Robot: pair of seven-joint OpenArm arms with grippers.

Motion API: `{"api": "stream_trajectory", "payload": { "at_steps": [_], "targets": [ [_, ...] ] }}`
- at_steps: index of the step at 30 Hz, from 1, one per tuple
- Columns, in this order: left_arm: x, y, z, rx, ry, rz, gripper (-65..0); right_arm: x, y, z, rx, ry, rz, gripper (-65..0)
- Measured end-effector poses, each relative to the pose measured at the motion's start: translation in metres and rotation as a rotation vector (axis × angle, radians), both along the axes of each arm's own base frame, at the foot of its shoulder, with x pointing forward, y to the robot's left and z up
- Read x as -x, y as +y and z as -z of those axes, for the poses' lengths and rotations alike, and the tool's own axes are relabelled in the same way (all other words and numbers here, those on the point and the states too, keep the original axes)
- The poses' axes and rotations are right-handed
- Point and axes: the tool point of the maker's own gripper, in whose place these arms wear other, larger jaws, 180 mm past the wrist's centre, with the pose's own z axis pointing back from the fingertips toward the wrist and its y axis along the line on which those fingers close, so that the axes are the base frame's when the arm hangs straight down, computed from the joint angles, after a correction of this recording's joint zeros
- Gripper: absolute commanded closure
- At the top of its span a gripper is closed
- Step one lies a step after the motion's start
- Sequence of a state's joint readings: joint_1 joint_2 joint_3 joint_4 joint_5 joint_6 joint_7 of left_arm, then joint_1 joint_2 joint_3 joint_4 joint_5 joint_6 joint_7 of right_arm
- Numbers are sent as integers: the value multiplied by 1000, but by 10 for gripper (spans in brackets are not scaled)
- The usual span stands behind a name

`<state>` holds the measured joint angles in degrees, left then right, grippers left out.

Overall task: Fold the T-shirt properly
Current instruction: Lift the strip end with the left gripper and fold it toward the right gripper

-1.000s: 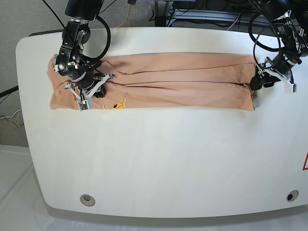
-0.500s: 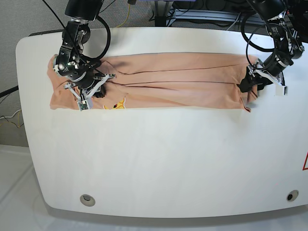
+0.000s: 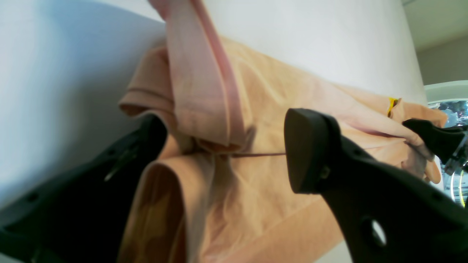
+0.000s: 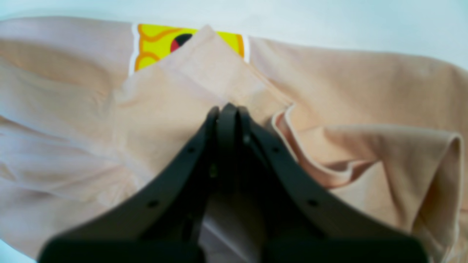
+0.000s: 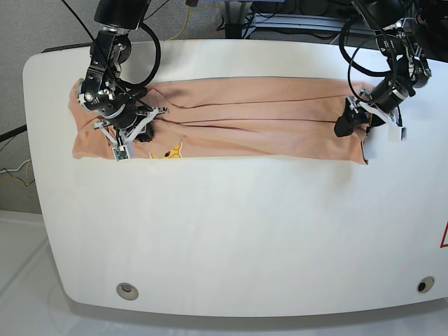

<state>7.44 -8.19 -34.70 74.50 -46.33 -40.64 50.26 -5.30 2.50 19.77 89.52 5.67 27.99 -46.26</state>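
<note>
The peach T-shirt [image 5: 252, 119] lies in a long lengthwise strip across the back of the white table [image 5: 231, 231]. A yellow print [image 5: 168, 151] shows near its left end. My right gripper [image 5: 140, 131] rests on that left end. In the right wrist view its fingers meet at the right gripper's tip [image 4: 226, 107], shut on a flap of the T-shirt [image 4: 365, 91] just below the print [image 4: 153, 40]. My left gripper [image 5: 346, 124] is at the strip's right end. In the left wrist view the left gripper [image 3: 225, 122] stands open, with a bunched hem of the T-shirt [image 3: 263, 91] between its fingers.
Cables and dark equipment lie behind the table's back edge [image 5: 294, 28]. Two round holes sit near the front corners [image 5: 126, 290] [image 5: 425, 284]. A red mark [image 5: 444, 238] shows at the table's right edge.
My left gripper has moved left from beyond the shirt's right edge onto its right end, and the cloth there has bunched inward. The right gripper has not moved.
</note>
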Motion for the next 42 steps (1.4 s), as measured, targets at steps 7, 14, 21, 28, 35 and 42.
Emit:
{"api": "stream_trajectory", "payload": {
  "at_steps": [7, 14, 21, 28, 35, 42],
  "targets": [
    [7, 2, 8, -18, 41, 6, 0, 0, 0, 0, 0, 0, 0, 0],
    [13, 2, 11, -17, 57, 7, -26, 0, 0, 0, -1, -1, 0, 0],
    [11, 2, 10, -17, 46, 0, -26, 0, 0, 0, -1, 0, 0, 0],
    [5, 0, -8, -102, 16, 45, -25, 0, 0, 0, 0, 1, 0, 0],
    [-22, -30, -51, -132, -134, 110, -25, 0, 0, 0, 0, 0, 1, 0],
    [-27, -66, -56, -91, -165, 172, -25, 0, 1, 0, -3, -1, 0, 0]
  ]
}}
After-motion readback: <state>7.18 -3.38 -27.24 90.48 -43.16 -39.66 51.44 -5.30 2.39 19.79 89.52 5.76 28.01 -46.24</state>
